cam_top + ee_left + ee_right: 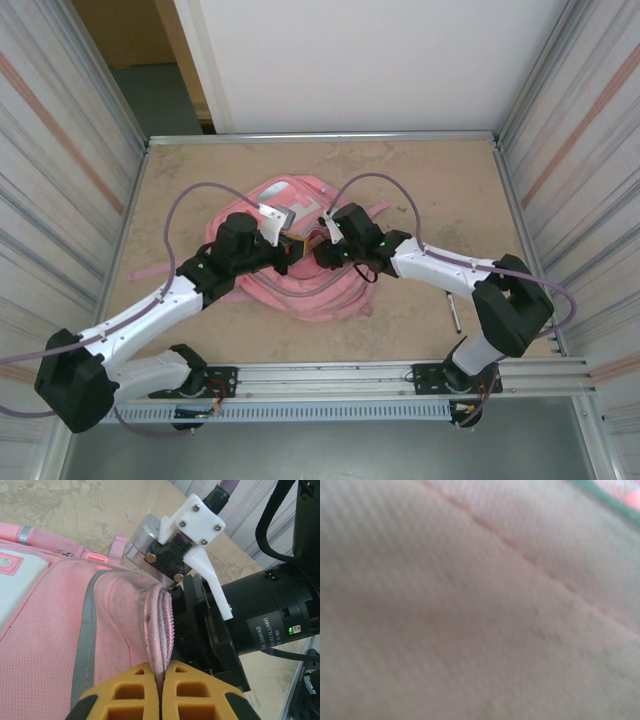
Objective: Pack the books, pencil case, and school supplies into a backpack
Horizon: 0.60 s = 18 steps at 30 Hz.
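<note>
The pink backpack (322, 296) lies flat in the middle of the table. My left gripper (289, 250) is shut on the backpack's zipper edge: in the left wrist view the yellow fingertips (135, 690) pinch the pink zip seam (162, 630) of the backpack (50, 645). My right gripper (323, 256) faces it at the same opening, its fingers hidden by fabric. Blurred pale pinkish cloth (470, 605) sits right against the right wrist camera. The right arm's black wrist (250, 620) is just beyond the seam. A slim, mostly white pen (454, 313) lies on the table at the right. Books and pencil case are out of view.
A pink strap (150, 272) trails left from the backpack across the table. Corrugated metal walls (60, 180) close in both sides, and a slotted rail (340, 385) runs along the near edge. Purple cables (190, 200) arch over both arms.
</note>
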Tool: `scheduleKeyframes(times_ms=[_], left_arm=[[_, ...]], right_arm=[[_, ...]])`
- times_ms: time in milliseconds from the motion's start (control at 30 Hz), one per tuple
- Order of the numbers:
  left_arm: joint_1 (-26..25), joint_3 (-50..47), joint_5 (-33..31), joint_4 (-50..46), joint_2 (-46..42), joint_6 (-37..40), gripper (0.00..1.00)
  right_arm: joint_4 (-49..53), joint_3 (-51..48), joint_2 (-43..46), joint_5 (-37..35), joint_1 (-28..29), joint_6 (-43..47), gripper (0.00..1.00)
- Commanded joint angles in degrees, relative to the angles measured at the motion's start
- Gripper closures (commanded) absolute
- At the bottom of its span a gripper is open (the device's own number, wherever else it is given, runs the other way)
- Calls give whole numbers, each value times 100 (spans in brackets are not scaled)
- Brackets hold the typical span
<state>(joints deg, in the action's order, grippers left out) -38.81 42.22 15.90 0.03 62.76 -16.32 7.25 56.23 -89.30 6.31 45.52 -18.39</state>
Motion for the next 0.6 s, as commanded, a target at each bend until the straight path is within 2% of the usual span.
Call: scheduleKeyframes(times_ms=[0, 100, 200, 267, 367, 433, 567], left_arm=[[-188, 206, 409, 1271, -13, 65, 100], [-223, 150, 332, 1316, 23, 0, 100], [-224, 71, -97, 1125, -4, -46, 100], [-224, -52, -372, 1056, -20, -13, 100], [-224, -264, -643, 1200, 7, 31, 100], [-224, -369, -782, 1305, 117, 32, 100], [-255, -292, -765, 1319, 510, 54, 100]], right_arm=[[-541, 220, -270, -80, 230, 36, 67], [-688, 304, -344, -168, 185, -116, 63], [41, 695, -113, 454, 89, -279, 63], [705, 842, 279, 379, 126, -382, 62], [1517, 623, 1112, 393, -38, -517, 50], [2115, 398, 1633, 829, -426, -479, 45], [3250, 130, 2585, 735, -1545, -572, 40]])
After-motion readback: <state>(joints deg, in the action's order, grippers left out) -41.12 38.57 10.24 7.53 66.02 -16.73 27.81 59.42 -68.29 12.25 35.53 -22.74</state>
